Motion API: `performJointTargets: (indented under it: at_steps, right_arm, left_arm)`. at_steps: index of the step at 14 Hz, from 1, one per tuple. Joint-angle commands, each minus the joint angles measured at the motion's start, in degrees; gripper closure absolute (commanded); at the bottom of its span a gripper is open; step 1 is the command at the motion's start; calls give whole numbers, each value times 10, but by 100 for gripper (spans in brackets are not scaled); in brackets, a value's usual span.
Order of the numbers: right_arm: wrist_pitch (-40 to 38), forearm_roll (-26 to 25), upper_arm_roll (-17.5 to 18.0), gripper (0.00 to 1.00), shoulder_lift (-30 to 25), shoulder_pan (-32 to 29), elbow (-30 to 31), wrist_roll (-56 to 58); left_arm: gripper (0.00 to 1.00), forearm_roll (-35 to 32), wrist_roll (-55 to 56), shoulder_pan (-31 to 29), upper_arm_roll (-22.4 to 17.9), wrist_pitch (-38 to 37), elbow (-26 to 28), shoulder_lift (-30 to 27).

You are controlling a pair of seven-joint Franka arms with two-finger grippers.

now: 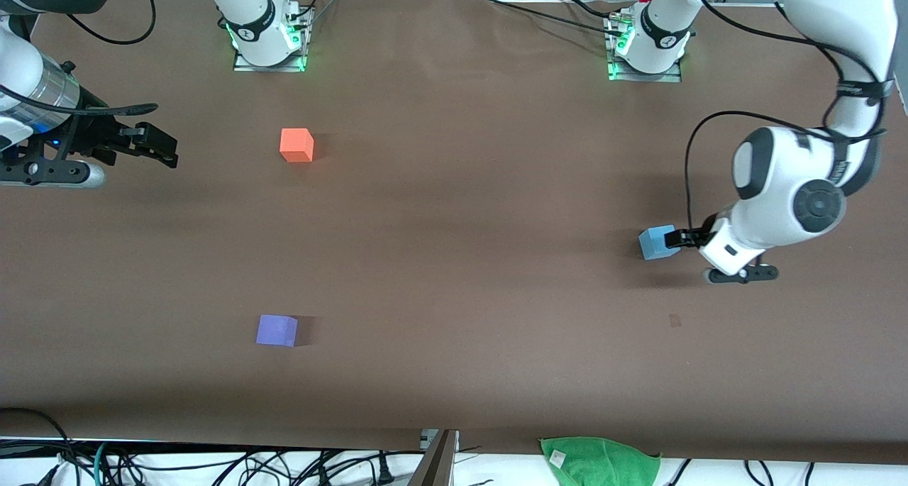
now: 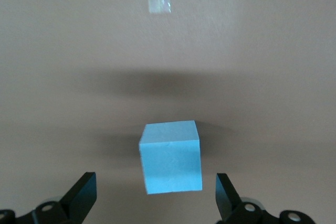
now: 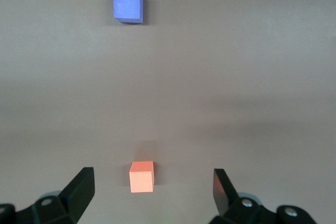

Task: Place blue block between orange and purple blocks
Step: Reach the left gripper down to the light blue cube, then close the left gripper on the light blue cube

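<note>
A broad brown worktop (image 1: 454, 259) lay under me. My left claw (image 2: 156, 195) hung spread above the blue block (image 1: 656, 242) at the left arm's end, touching nothing. My right claw (image 1: 152, 144) waited open near the orange block (image 1: 296, 145); the purple block (image 1: 277, 330) sat nearer the camera. The matte cube looked light and stiff, best pinched on opposite flat sides

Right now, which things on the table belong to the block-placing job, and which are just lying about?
Belongs to the job:
blue block, below the open left claw
orange block
purple block

Lying about:
green cloth, at the table edge nearest the camera
</note>
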State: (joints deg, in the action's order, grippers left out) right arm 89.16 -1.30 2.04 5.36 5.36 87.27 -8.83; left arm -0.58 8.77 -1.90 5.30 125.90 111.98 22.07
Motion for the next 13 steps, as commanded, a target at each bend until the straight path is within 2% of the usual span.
performJointTargets:
  at_steps: [1, 3, 8, 9, 11, 12, 13]
  right_arm:
    - [-4, -10, 2, 0, -4, -2, -3, 0]
    - [-3, -10, 2, 0, -4, -2, -3, 0]
    - [-2, -10, 1, 0, -4, -2, -3, 0]
    - [-2, -10, 2, 0, -4, -1, -3, 0]
    - [-3, -10, 2, 0, -4, -1, -3, 0]
    - [-4, -10, 2, 0, -4, -2, -3, 0]
    - [-4, -10, 1, 0, -4, -2, -3, 0]
  left_arm:
    - [0, 8, 13, 1, 12, 87, 79, -27]
    - [0, 8, 13, 1, 12, 116, 94, -15]
    - [0, -2, 12, 6, 12, 118, 93, 11]
    - [3, -3, 12, 7, 12, 123, 92, 17]
    - [55, -4, 12, 6, 11, 127, 86, 26]
    - [69, -4, 11, 6, 10, 127, 83, 27]
    - [78, -4, 9, 5, 10, 127, 77, 28]
